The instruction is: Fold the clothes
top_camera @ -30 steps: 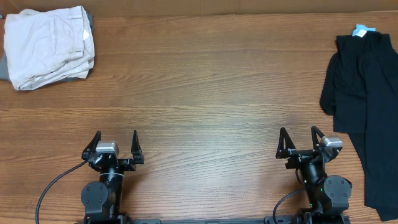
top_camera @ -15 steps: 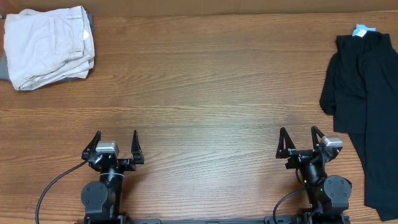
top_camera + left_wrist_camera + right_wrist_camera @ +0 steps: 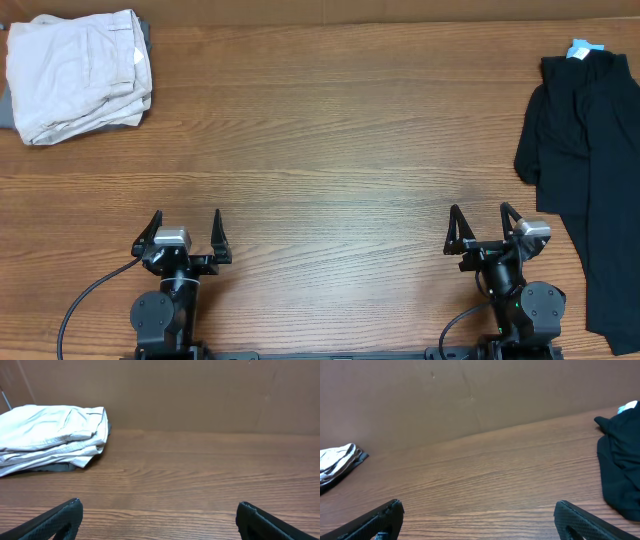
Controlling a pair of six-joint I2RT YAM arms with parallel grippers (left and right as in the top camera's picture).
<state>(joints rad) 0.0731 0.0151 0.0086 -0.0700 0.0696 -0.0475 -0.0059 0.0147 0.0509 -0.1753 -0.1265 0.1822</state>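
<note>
A folded white cloth lies at the table's far left corner on top of a grey garment [image 3: 8, 108]; it also shows in the left wrist view [image 3: 52, 435] and faintly in the right wrist view [image 3: 337, 460]. A black garment [image 3: 590, 160] with a blue tag [image 3: 583, 48] lies spread along the right edge, also in the right wrist view [image 3: 620, 460]. My left gripper [image 3: 185, 225] [image 3: 159, 510] is open and empty near the front edge. My right gripper [image 3: 482, 222] [image 3: 479, 510] is open and empty, left of the black garment.
A brown wall [image 3: 175, 390] stands behind the wooden table [image 3: 330, 140]. Black cables [image 3: 85, 300] run from the arm bases at the front edge.
</note>
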